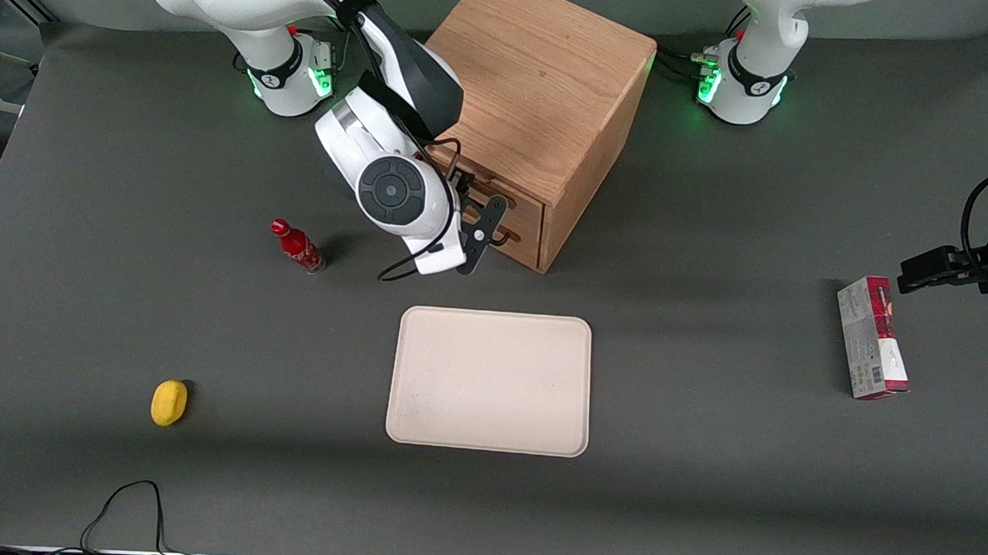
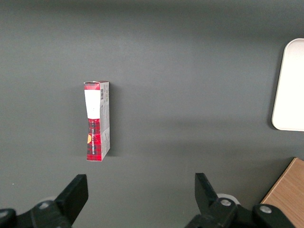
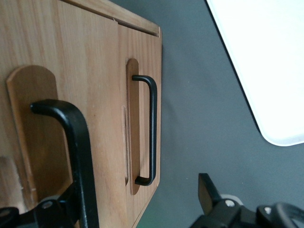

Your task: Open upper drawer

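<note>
The oak cabinet stands at the back of the table, its front turned toward the working arm's end. The upper drawer has a black wire handle that shows large and close in the right wrist view. The lower drawer and its matching handle sit beside it. My right gripper is right in front of the drawer fronts. In the right wrist view the gripper is open, and the upper handle runs just inside one of its fingers. Both drawer fronts look shut.
A cream tray lies nearer the front camera than the cabinet. A small red bottle stands beside the gripper, toward the working arm's end. A yellow object lies nearer the camera. A red box lies toward the parked arm's end.
</note>
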Controlling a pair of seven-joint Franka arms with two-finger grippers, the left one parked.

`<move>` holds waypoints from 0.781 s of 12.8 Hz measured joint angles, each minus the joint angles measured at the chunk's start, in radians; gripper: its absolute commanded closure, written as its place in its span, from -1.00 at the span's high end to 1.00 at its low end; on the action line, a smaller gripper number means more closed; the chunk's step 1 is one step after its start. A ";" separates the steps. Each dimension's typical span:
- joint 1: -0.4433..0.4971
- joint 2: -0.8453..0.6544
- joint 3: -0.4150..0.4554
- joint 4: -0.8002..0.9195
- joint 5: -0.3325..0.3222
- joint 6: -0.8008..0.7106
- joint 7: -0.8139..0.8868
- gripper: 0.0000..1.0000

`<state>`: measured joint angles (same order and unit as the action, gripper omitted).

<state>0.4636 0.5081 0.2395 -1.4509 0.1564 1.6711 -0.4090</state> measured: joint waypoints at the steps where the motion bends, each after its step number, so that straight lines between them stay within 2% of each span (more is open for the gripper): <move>1: -0.003 0.000 -0.003 0.000 0.000 0.004 -0.003 1.00; 10: -0.056 -0.005 -0.032 0.016 -0.006 0.037 -0.030 1.00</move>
<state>0.4081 0.5031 0.2076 -1.4349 0.1501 1.7082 -0.4394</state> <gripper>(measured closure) 0.000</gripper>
